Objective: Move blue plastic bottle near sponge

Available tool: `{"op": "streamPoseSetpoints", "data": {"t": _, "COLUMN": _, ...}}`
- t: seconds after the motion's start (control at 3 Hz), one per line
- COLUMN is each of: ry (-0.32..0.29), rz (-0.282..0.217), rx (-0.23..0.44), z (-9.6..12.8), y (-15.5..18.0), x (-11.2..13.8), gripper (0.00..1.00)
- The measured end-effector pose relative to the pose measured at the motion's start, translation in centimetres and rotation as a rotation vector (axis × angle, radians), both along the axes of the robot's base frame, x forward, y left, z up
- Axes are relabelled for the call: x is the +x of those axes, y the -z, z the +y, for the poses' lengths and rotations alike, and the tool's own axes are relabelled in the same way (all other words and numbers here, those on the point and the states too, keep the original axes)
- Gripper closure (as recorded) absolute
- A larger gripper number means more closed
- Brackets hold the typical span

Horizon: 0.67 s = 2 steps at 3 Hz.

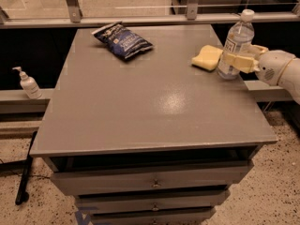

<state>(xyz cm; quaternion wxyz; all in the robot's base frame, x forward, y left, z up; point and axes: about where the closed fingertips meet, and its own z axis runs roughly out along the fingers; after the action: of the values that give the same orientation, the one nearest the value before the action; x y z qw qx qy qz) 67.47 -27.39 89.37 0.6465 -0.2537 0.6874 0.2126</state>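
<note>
One small job is left, I judge: with my tool clamped around the clear bluish plastic bottle, upright just beside the pale yellow wavy sponge at the grey worktop's right edge, I'd settle it flat before releasing gently.

Hand grips upright blue plastic bottle (white cap) beside sponge.

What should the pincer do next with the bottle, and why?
Probably set the blue plastic bottle down and let go: the pincer grips it upright, just right of the sponge, close to the table's right edge.
</note>
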Motion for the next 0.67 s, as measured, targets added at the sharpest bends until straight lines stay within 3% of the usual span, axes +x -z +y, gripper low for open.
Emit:
{"op": "streamPoseSetpoints", "data": {"t": 0.33, "ry": -0.007, "rz": 0.0, "rx": 0.008, "z": 0.35, "y": 0.29, "x": 0.5, "gripper": 1.0}}
{"op": "streamPoseSetpoints", "data": {"t": 0.67, "ry": -0.007, "rz": 0.0, "rx": 0.008, "z": 0.35, "y": 0.2, "x": 0.51, "gripper": 0.83}}
